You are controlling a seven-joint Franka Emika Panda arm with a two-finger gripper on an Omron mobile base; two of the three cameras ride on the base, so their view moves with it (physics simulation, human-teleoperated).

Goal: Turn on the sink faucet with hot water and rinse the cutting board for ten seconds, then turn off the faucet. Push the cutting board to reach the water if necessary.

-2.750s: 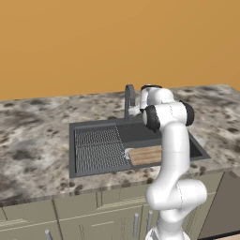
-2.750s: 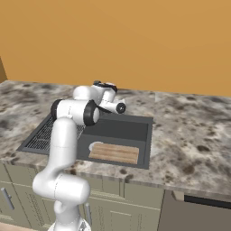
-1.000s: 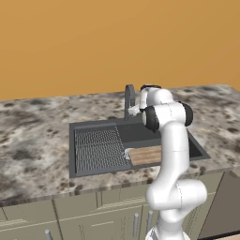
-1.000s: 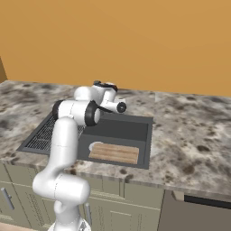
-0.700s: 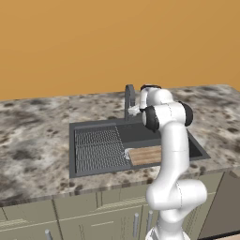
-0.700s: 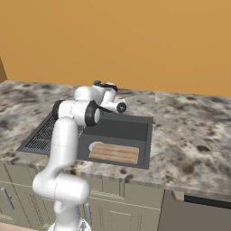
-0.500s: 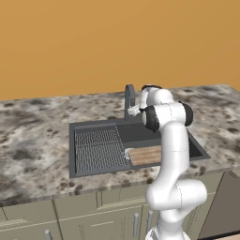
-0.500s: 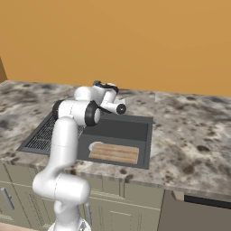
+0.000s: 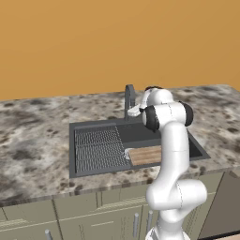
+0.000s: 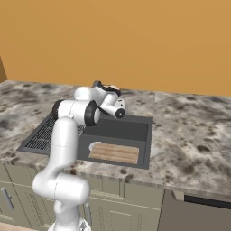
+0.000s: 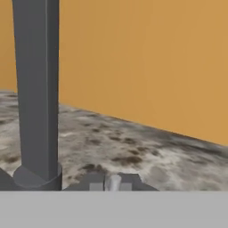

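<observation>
At the back rim of the sink [image 9: 93, 126], the gripper [image 9: 134, 111] hung just beside the faucet [image 9: 129, 97], at its 3 o'clock; whether its jaws were spread or closed I cannot tell. The cutting board [image 10: 114, 153] lay flat in the basin, toward 6 o'clock.

Your arm rises upright from its base, bends at the elbow and reaches forward, the pincer [image 9: 133, 111] held level; whether its fingers are parted, you can't tell.
</observation>
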